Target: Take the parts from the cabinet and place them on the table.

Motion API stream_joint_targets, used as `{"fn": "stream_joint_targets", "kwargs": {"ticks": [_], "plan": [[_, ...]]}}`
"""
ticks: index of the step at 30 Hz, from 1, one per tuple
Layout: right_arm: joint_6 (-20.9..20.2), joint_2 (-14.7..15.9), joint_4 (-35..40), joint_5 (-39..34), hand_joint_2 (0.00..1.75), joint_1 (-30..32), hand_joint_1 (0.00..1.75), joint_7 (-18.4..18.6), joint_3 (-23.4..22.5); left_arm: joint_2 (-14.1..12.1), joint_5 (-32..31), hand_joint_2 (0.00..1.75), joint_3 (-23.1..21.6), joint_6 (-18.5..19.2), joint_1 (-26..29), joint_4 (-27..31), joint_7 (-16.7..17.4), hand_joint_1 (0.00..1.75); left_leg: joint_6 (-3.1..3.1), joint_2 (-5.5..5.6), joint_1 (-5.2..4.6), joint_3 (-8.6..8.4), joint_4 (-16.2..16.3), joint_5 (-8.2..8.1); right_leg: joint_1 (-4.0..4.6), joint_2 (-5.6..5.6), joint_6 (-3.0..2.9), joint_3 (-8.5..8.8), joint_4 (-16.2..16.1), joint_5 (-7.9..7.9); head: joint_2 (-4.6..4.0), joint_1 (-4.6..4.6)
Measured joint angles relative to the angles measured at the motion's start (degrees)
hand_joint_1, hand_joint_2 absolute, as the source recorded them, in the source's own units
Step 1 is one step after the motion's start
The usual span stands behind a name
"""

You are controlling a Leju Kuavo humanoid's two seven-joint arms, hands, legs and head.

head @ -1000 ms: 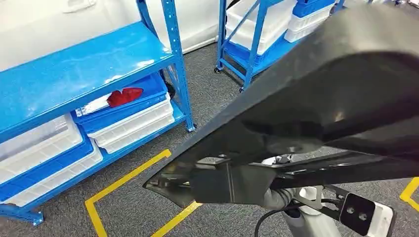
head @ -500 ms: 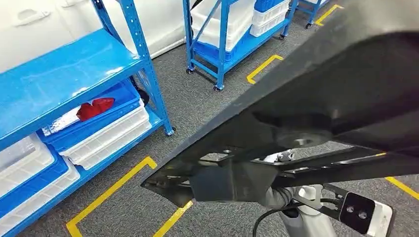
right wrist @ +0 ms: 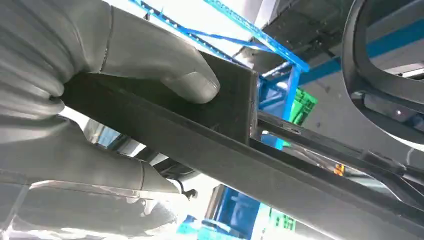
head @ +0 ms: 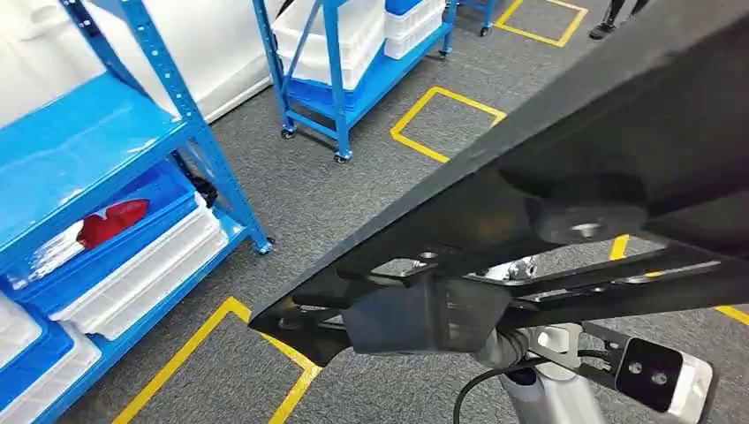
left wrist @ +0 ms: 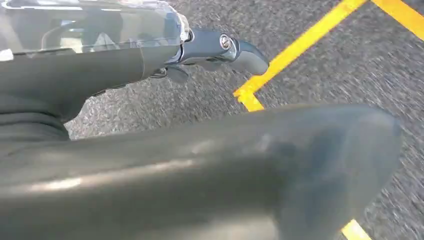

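The fingers (right wrist: 190, 82) of the right hand (right wrist: 75, 100) are closed on the edge of a long black panel (head: 565, 168); in the right wrist view the thick thumb presses one face of the edge and the other fingers wrap the opposite side. We judge this a firm grip.

In the left wrist view, the left hand (left wrist: 150, 50) is open and empty above the floor. Its fingers are not closed on the panel.

In the head view the panel is held high and slanted across the robot's front, above the grey carpet (head: 353, 177) and its yellow floor tape (head: 442, 97). Its underside shows brackets (head: 424, 314) and a round boss (head: 583, 221). A blue rack (head: 115, 150) with white bins (head: 141, 265) stands to the left, well apart from the panel. A second blue rack (head: 336, 71) stands farther off.

Step in hand: we judge this to be the carry phase, with the part already off the cabinet and not yet set down. No worktop is in the frames.

Next move calls for:
1. Bringing the worktop into the head view.
2. Keeping the long ends of the panel away from the rack uprights.
3. Lowering the panel flat before the right hand releases.
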State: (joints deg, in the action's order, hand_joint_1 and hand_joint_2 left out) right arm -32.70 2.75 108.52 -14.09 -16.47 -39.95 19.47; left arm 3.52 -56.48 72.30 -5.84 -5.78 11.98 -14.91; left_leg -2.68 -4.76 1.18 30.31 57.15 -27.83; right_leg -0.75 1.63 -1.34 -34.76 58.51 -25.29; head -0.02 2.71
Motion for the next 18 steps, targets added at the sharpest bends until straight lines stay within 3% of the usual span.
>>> {"fn": "stream_joint_targets", "kwargs": {"ticks": [1, 2, 4, 5, 6, 7, 8, 9, 10, 12, 14, 15, 16, 17, 18], "plan": [[-0.15, 0.00, -0.02, -0.41, 1.75, -0.22, 1.75, 0.00, -0.02, 0.00, 0.04, 0.00, 0.00, -0.19, -0.01, 0.00, 0.00, 0.00, -0.05, 2.30, 0.07, 0.60, 1.74, -1.53, 0.01, -0.46, -0.31, -0.04, -0.06, 0.07, 0.02, 0.00], [-0.26, -0.02, -0.04, -0.77, 1.75, -0.49, 1.75, 0.00, -0.02, 0.00, 0.04, 0.00, 0.00, -0.55, 0.13, 0.00, 0.04, 0.00, -0.02, 3.36, 0.12, 2.30, 5.69, -4.02, 0.04, -0.91, -0.65, -0.13, -0.04, 0.15, 0.00, 0.00], [-0.33, -0.02, -0.11, -1.25, 1.75, -0.57, 1.75, 0.00, 0.00, -0.28, 0.02, 0.00, 0.00, -1.12, 0.50, 0.00, 0.04, 0.00, -0.04, 4.22, 0.00, 6.83, 15.63, -8.25, 0.34, -2.42, -0.87, -0.21, 0.02, 0.22, 0.02, 0.00], [-0.26, -0.02, -0.20, -1.38, 1.75, -0.52, 1.75, 0.00, -0.02, -0.39, -0.07, 0.00, 0.02, -1.14, 0.59, 0.00, 0.04, 0.00, 0.02, 4.25, 0.00, 8.15, 18.12, -8.49, 0.46, -3.14, -0.89, -0.23, 0.07, 0.23, 0.02, 0.00], [-0.24, -0.02, -0.20, -1.40, 1.75, -0.44, 1.75, 0.00, -0.09, -0.48, -0.24, 0.00, 0.00, -1.05, 0.60, 0.00, 0.04, 0.00, 0.18, 4.27, 0.00, 8.22, 17.79, -7.40, 0.56, -3.84, -0.89, -0.19, 0.13, 0.22, 0.02, 0.00], [-0.33, -0.02, -0.17, -1.36, 1.75, -0.31, 1.75, 0.00, -0.20, -0.57, -0.44, 0.00, 0.00, -1.01, 0.56, 0.00, 0.00, 0.00, 0.44, 4.35, -0.01, 7.07, 14.85, -5.15, 0.61, -4.57, -0.88, -0.15, 0.19, 0.23, 0.02, 0.00], [-0.52, -0.02, 0.11, -1.18, 1.75, -0.07, 1.75, 0.00, -0.35, -0.61, -0.48, 0.00, 0.00, -0.94, 0.53, 0.00, -0.04, 0.00, 0.74, 4.67, -0.01, 4.96, 9.95, -2.28, 0.67, -5.31, -0.87, -0.07, 0.24, 0.22, 0.02, 0.00], [-0.94, -0.04, 0.53, -0.74, 1.75, 0.23, 1.75, 0.00, -0.64, -0.74, -0.48, 0.00, 0.00, -0.92, 0.52, 0.00, -0.07, 0.00, 1.13, 6.09, -0.01, 2.58, 4.55, 0.45, 0.67, -5.96, -0.83, 0.00, 0.26, 0.22, 0.02, 0.00], [-1.40, -0.13, 0.83, -0.09, 1.75, 0.40, 1.75, 0.00, -0.92, -1.03, -0.48, 0.00, -0.02, -0.83, 0.53, -0.02, -0.15, 0.00, 1.51, 9.01, 0.03, 1.31, 1.47, 0.57, 0.67, -6.40, -0.66, -0.16, 0.27, 0.29, 0.00, 0.00], [-1.44, -0.35, 1.31, 1.00, 1.75, 0.81, 1.75, 0.00, -1.09, -1.03, -0.53, 0.00, -0.02, -0.46, 0.53, 0.00, -0.42, 0.00, 1.44, 8.31, -0.15, 0.90, 0.42, 0.52, 0.50, -7.75, 0.19, -0.79, 0.43, 0.67, 0.02, 0.00], [-1.27, -0.35, 2.05, 2.22, 1.75, 1.76, 1.75, 0.00, -1.27, -1.07, -0.79, 0.00, -0.04, 0.35, 0.31, 0.00, -0.92, 0.00, 1.97, 7.43, -0.41, 0.81, 0.26, 0.77, 0.25, -8.82, 1.05, -0.87, 0.02, 1.03, 0.02, 0.00], [-1.27, -0.35, 2.49, 2.60, 1.75, 1.97, 1.75, 0.00, -1.36, -0.89, -0.96, 0.00, -0.11, 0.74, 0.17, -0.02, -1.07, 0.00, 2.51, 6.71, 0.39, 0.62, -0.45, 1.30, 0.46, -8.71, 1.40, -1.03, 0.21, 0.88, 0.02, 0.00], [-1.29, -0.35, 2.88, 2.64, 1.75, 2.08, 1.75, -0.04, -1.51, -0.81, -1.27, 0.00, -0.24, 1.09, -0.04, -0.02, -1.16, 0.00, 2.75, 6.01, 0.17, 0.52, -0.75, 1.49, 0.68, -5.68, 1.58, -1.53, 1.56, -0.31, 0.02, -0.02], [-1.31, -0.35, 3.04, 2.60, 1.75, 1.97, 1.75, -0.06, -1.64, -0.81, -1.35, 0.00, -0.28, 1.22, -0.03, -0.02, -1.22, 0.00, 3.15, 5.45, 0.11, 0.52, -0.76, 1.47, 0.60, -3.67, 1.75, -3.01, 4.66, -2.42, 0.02, 0.00], [-1.31, -0.35, 3.08, 2.49, 1.75, 2.00, 1.75, -0.07, -1.71, -0.70, -1.46, 0.00, -0.33, 1.42, 0.07, -0.02, -1.22, 0.00, 3.17, 4.73, -0.03, 0.55, -0.74, 1.46, 0.42, -2.77, 1.90, -5.02, 9.01, -4.67, 0.02, -0.02]]}}
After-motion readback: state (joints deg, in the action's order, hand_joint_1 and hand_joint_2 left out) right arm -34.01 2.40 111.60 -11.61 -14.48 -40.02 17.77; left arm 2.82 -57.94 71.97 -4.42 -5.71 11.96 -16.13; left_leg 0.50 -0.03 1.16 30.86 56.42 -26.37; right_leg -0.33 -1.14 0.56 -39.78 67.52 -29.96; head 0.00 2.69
